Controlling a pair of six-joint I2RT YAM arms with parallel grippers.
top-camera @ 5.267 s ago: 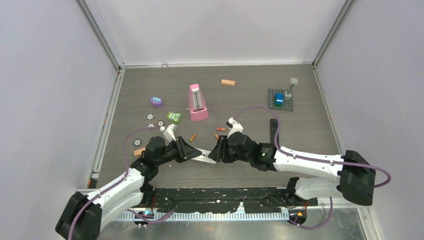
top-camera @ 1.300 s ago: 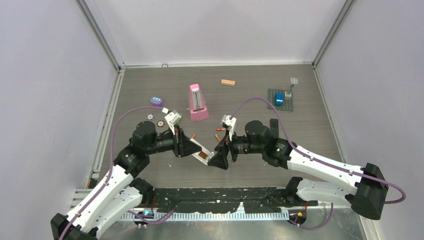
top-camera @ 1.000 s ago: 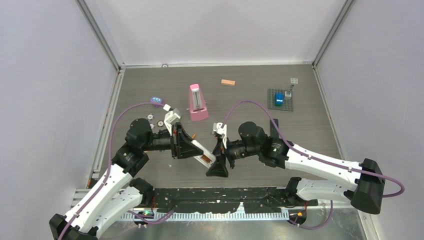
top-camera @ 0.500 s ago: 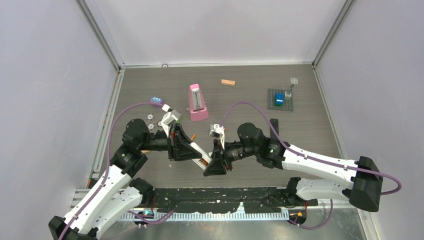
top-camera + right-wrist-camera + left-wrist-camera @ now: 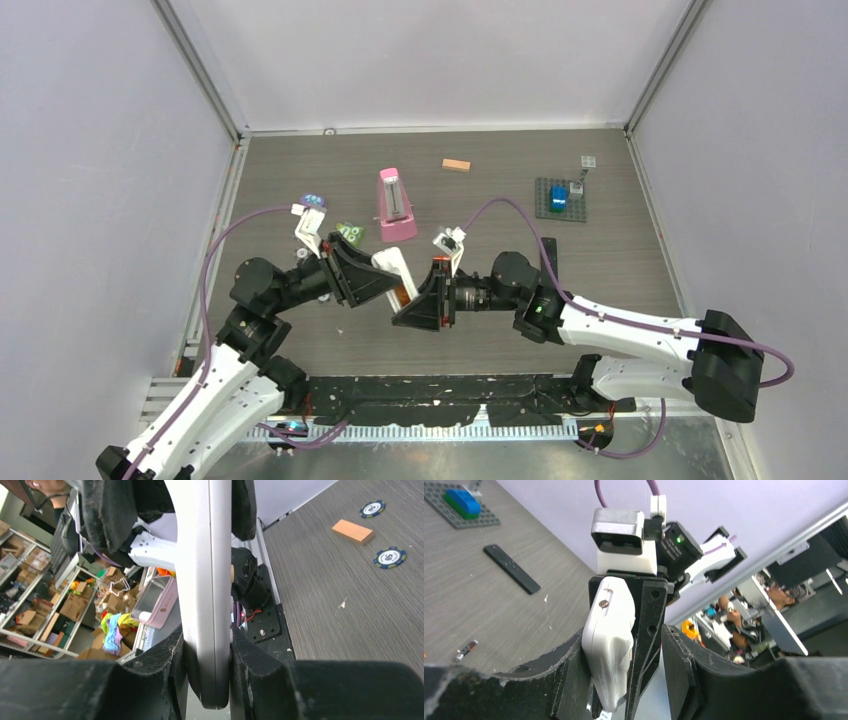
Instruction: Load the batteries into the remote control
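Note:
A white remote [image 5: 388, 265] hangs in the air between my two grippers, above the near middle of the table. My right gripper [image 5: 405, 312] is shut on it; in the right wrist view [image 5: 207, 650] both fingers press the remote's [image 5: 202, 580] flat sides. My left gripper [image 5: 624, 650] is around the remote's [image 5: 609, 625] other end. Its left finger [image 5: 569, 680] touches the remote and its right finger stands apart, with a gap. One small dark red battery [image 5: 465, 650] lies on the table. The other batteries are hidden.
A slim black remote [image 5: 511, 569] lies on the table to the right. A pink metronome [image 5: 396, 205], a wooden block [image 5: 456, 165] and a grey brick plate [image 5: 545, 208] stand farther back. Poker chips [image 5: 389, 557] and an orange block [image 5: 352, 531] lie at the left.
Both grippers have risen with the white remote between them. The left wrist has swung further back and left.

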